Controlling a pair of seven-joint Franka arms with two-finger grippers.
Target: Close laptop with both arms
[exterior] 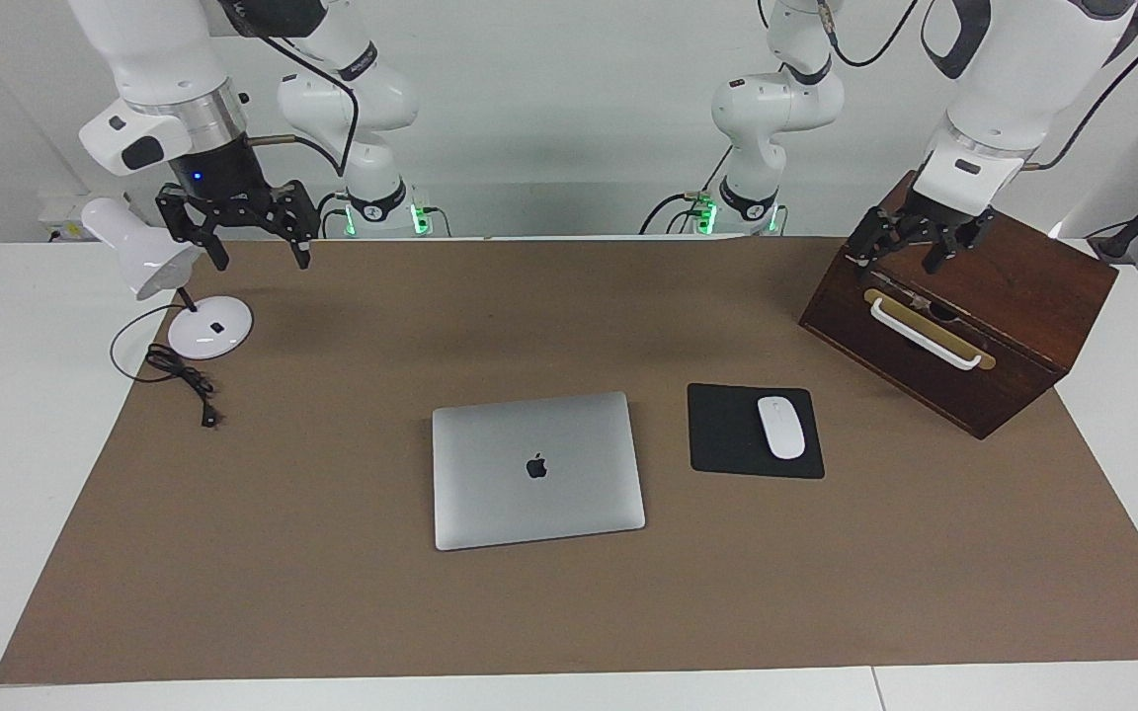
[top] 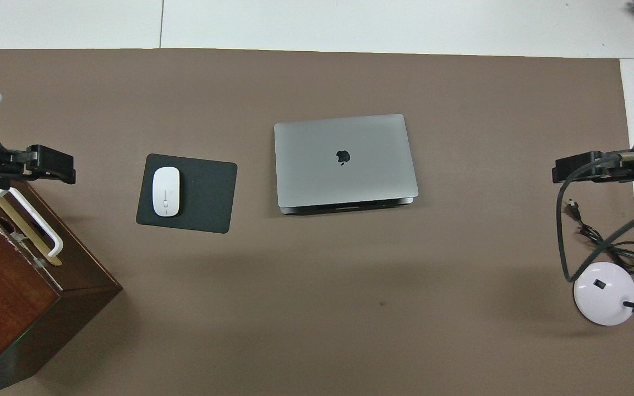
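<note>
The laptop (exterior: pixel 537 469) lies closed and flat on the brown mat (exterior: pixel 332 592), about in the middle of the table, with its lid down and the dark apple logo (exterior: pixel 536 465) on top. In the overhead view I see only a thin dark line between the lid and the base along the edge that is nearer to me.

My right gripper (exterior: pixel 253 232) hangs in the air at the right arm's end of the table, over the edge of the mat near the white desk lamp (exterior: pixel 159 272). Its fingers (exterior: pixel 214 242) are spread apart and hold nothing. My left gripper (exterior: pixel 910 247) hangs over the dark wooden box (exterior: pixel 1014 296) at the left arm's end of the table, just above the white handle (exterior: pixel 925 336) of the box. Its fingers (exterior: pixel 936 255) also stand apart, and nothing is between them. Neither of my grippers touches the laptop; both are well apart from it.

Beside the laptop, toward the left arm's end, lies a black mouse pad (exterior: pixel 727 434) with a white mouse (exterior: pixel 781 427) on it. The black cable (exterior: pixel 184 380) of the lamp lies on the mat next to the round lamp base (exterior: pixel 210 327).
</note>
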